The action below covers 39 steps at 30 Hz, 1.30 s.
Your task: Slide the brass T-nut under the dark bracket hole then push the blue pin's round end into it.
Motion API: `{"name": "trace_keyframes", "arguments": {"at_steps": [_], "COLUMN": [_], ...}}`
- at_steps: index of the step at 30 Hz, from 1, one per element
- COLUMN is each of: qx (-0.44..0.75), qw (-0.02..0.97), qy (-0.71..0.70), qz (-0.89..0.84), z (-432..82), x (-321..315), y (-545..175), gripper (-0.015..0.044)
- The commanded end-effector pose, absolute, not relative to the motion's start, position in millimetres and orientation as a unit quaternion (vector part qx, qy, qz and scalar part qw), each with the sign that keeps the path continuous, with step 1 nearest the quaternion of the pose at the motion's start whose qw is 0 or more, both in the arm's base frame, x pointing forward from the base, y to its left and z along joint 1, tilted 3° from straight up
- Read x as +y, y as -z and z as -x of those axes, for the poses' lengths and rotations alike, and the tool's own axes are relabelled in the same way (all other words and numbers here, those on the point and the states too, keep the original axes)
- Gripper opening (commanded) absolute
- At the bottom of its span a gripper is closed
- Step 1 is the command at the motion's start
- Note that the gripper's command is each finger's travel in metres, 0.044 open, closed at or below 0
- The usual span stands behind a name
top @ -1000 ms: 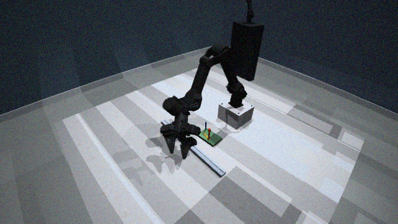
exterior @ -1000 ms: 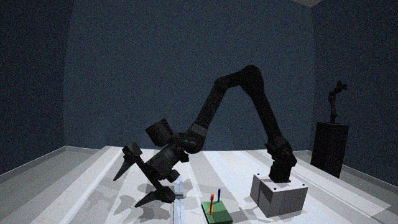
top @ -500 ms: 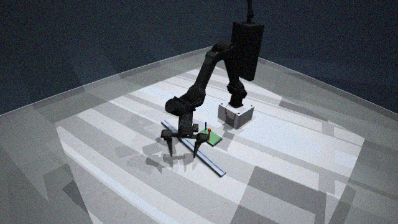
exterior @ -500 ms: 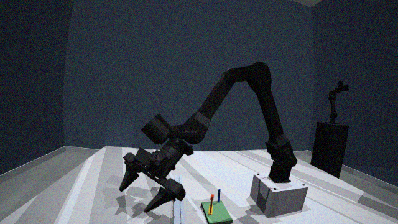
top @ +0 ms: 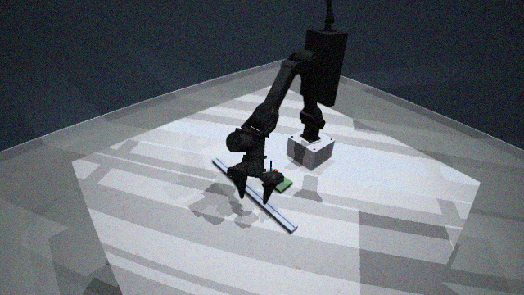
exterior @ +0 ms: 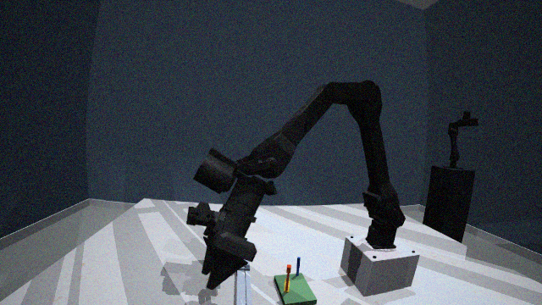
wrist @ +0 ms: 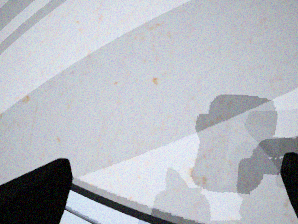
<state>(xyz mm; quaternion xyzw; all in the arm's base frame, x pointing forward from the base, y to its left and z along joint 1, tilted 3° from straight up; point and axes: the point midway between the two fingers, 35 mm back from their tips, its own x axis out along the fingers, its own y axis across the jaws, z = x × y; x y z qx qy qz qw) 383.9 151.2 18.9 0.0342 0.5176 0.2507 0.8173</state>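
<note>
Dark blue walls [top: 123, 49] [exterior: 254, 55] are enclosing the room. A tall black pedestal [top: 325, 65] [exterior: 450, 199] is standing upright beyond the bench [top: 196, 262] [exterior: 127, 263] [wrist: 125, 90], supporting a slender, dark, jointed figure [top: 328, 16] [exterior: 454, 141]. Bands of light and shade are crossing the pale benchtop; in the wrist view, small orange-brown specks [wrist: 155, 80] are dotting it.

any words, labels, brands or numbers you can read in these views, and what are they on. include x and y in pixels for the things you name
None can be read.
The arm's pale base block [top: 298, 152] [exterior: 394, 273] shows only dark dots, no lettering.
The green tray [top: 283, 185] [exterior: 301, 292] and aluminum rail [top: 278, 214] [exterior: 242, 288] [wrist: 82, 216] show no legible marks.
</note>
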Motion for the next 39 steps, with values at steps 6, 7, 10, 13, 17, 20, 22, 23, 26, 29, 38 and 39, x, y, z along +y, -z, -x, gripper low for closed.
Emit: {"name": "trace_keyframes", "arguments": {"at_steps": [6,7,10,13,17,20,22,23,26,29,38,39], "qx": [0.628,0.623,0.603,0.575,0.525,0.481,0.447,0.431,0.412,0.412,0.411,0.411], "qw": [0.682,0.674,0.65,0.627,0.595,0.572,0.556,0.548,0.538,0.538,0.538,0.538], "qy": [0.227,0.25,0.319,0.388,0.47,0.525,0.559,0.574,0.589,0.589,0.589,0.589], "qz": [-0.297,-0.307,-0.335,-0.355,-0.387,-0.408,-0.421,-0.431,-0.441,-0.441,-0.441,-0.441], "z": [-304,-300,-289,-276,-263,-253,-248,-246,-244,-244,-244,-244], "x": [123,121,115,107,98,91,86,85,83,83,83,83], "y": [-42,-44,-50,-59,-69,-77,-83,-85,-88,-88,-88,-88], "gripper": [0.044,0.044,0.044,0.044,0.044,0.044,0.044,0.044,0.044,0.044,0.044,0.044]}}
